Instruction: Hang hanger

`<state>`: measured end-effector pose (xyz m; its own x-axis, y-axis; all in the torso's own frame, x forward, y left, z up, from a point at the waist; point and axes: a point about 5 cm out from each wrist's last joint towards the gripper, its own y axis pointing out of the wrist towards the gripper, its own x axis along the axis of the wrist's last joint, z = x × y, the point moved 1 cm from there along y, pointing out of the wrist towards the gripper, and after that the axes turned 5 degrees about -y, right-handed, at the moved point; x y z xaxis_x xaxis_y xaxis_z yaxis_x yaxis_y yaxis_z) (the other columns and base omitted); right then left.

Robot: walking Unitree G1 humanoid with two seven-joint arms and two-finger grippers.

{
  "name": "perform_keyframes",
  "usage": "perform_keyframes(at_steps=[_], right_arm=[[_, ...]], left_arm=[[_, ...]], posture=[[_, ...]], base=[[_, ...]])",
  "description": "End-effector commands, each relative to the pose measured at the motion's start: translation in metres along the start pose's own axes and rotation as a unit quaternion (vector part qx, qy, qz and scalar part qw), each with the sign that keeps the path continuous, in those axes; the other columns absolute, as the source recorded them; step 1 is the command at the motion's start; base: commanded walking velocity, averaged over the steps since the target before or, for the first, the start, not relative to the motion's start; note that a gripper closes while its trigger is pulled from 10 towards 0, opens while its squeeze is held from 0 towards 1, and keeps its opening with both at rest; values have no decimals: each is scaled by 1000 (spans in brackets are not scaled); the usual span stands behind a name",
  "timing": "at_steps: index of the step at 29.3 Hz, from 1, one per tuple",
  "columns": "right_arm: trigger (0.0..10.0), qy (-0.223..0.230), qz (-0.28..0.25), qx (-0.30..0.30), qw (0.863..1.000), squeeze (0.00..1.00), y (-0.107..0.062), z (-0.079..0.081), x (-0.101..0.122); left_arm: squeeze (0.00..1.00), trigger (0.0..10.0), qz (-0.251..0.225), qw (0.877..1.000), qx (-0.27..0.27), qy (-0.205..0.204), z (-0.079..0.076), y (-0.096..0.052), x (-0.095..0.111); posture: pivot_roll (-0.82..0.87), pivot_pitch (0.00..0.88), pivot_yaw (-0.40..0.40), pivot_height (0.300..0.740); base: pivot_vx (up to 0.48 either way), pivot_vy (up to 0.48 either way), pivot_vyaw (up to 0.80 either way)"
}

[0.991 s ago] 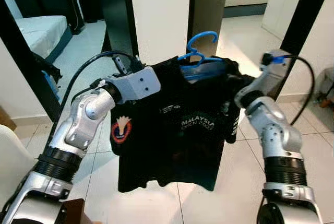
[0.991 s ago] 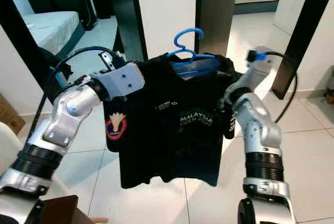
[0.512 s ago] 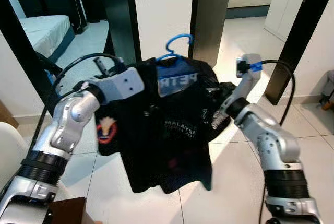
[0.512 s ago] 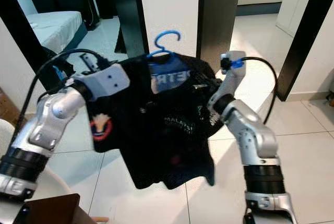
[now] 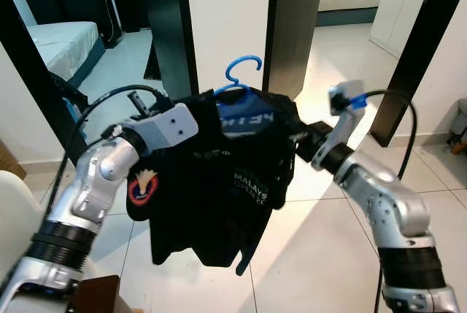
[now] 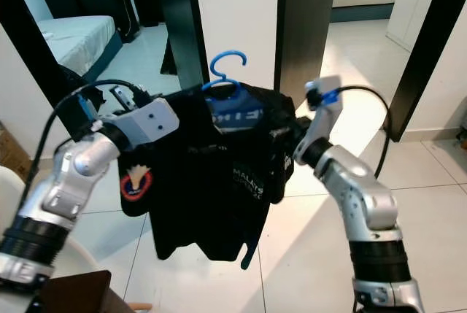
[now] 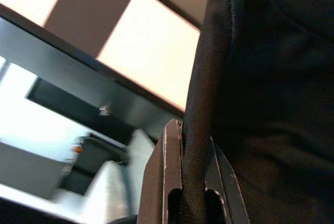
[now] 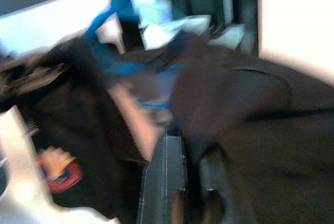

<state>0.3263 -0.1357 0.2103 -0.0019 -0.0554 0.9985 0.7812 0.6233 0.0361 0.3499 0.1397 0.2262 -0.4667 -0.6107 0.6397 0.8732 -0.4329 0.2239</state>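
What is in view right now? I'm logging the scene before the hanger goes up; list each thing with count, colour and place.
T-shirt: one, black with printed logos, held up between both arms.
Hanger: one, blue, inside the shirt's collar, hook pointing up.
Doors: two, dark, ajar behind the shirt.
Beds: two, pale, one in the room to the robot's left and one in the room to its right.
Floor: white tiles.
Left gripper: fingers shut on the shirt's fabric edge.
Right gripper: fingers clamped on dark fabric at the shirt's other shoulder.

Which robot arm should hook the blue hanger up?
Probably neither alone. The left gripper and the right gripper each pinch a shoulder of the black shirt, so both must lift the blue hanger together.
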Motion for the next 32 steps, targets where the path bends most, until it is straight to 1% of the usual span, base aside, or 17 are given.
perform_keyframes(at_steps=[1,2,3,4,6,8,9,11,13,16,21,24,25,26,27,30,32], right_arm=[[10000,-16,1,16,1000,847,0,6,1],[10000,-16,1,16,1000,847,0,6,1],[10000,-26,17,22,999,1000,0,7,-6],[10000,-32,31,24,999,1000,-1,7,-12],[10000,-32,31,24,999,1000,-1,7,-12],[10000,-45,58,17,997,1000,-5,2,-24],[10000,-45,58,17,997,1000,-5,2,-24],[10000,-50,67,7,996,1000,-8,-4,-29],[10000,-49,79,-29,995,1000,-20,-21,-36],[10000,-33,71,-52,996,1000,-31,-32,-40],[10000,-3,40,-59,997,1000,-45,-36,-43],[10000,58,-27,-46,997,1000,-55,-33,-41],[10000,58,-27,-46,997,1000,-55,-33,-41],[10000,76,-40,-50,995,769,-57,-34,-43],[10000,83,-38,-57,994,0,-59,-34,-49],[10000,92,-28,-75,993,0,-60,-35,-60],[10000,100,-22,-89,991,0,-61,-35,-68]], left_arm=[[0,10000,-6,999,23,-23,8,-2,2],[0,10000,-6,999,23,-23,8,-2,2],[0,10000,-16,998,22,-54,2,-1,5],[0,10000,-22,996,22,-83,-3,0,7],[0,10000,-22,996,22,-83,-3,0,7],[0,10000,-21,989,37,-139,-7,-1,3],[0,10000,-21,989,37,-139,-7,-1,3],[0,10000,-16,987,44,-152,-7,-2,-2],[0,10000,1,984,58,-170,-7,-8,-14],[0,10000,15,982,68,-178,-6,-15,-24],[0,10000,40,981,80,-171,-7,-27,-39],[0,10000,58,980,88,-169,-11,-40,-50],[0,10000,58,980,88,-169,-11,-40,-50],[0,10000,60,979,90,-172,-13,-44,-52],[0,10000,62,978,92,-176,-15,-49,-53],[0,10000,59,976,96,-187,-18,-56,-54],[0,10000,42,970,112,-213,-18,-61,-51]], posture=[[-42,0,9,740],[-42,0,9,740],[-39,0,8,740],[-41,0,10,740],[-41,0,10,740],[-48,0,11,740],[-48,0,11,740],[-48,0,11,740],[-50,0,14,740],[-50,0,14,740],[-49,0,12,740],[-45,0,12,740],[-45,0,12,740],[-38,0,11,740],[-30,0,11,740],[-16,0,9,740],[-11,0,7,740]], base=[[0,0,0],[0,0,0],[0,0,0],[0,0,0],[0,0,0],[0,0,0],[0,0,0],[0,0,0],[0,0,0],[0,0,0],[0,0,0],[0,0,0],[0,0,0],[0,0,0],[0,0,0],[0,0,0],[0,0,0]])
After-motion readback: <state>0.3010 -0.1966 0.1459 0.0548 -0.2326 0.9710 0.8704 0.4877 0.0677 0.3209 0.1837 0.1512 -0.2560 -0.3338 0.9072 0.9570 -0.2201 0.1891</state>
